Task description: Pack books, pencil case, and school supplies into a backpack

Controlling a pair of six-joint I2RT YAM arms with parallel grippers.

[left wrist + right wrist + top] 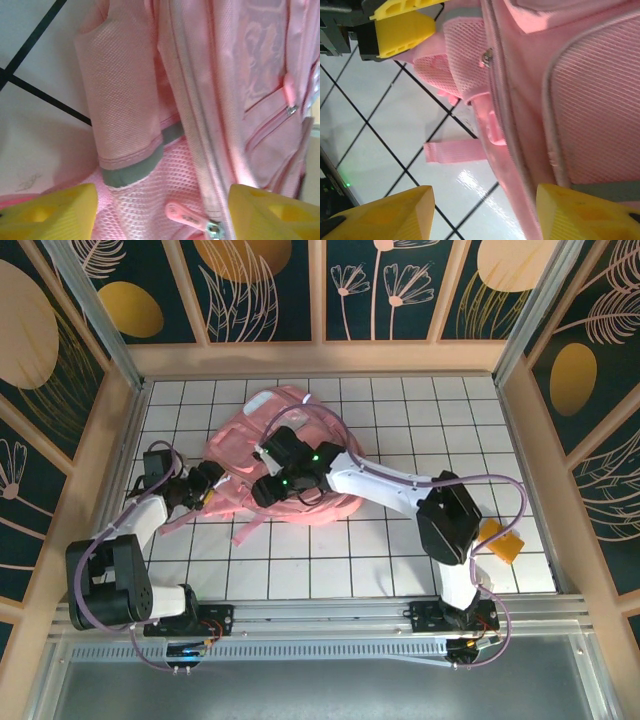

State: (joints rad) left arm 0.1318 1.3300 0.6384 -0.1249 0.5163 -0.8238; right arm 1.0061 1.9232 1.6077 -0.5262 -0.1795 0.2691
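Note:
The pink backpack (250,440) lies on the white tiled table (400,560), left of centre. My left gripper (205,492) is at its left side. In the left wrist view the left gripper (162,217) stands open over the backpack's (125,100) mesh side pocket, with a pink zipper pull (184,214) between the yellow fingertips (50,215). My right gripper (268,485) hangs at the backpack's near edge. In the right wrist view the right gripper (485,212) is open, one fingertip (585,210) against the backpack's (590,110) rim and the other over bare tile. A small orange-yellow block (503,540) lies far right.
A loose pink strap (455,151) trails from the backpack onto the tiles (250,530). The left gripper's yellow finger (402,25) is close by in the right wrist view. Wooden walls enclose the table; the tiles to the right and front hold nothing but the block and a whitish, crumpled thing.

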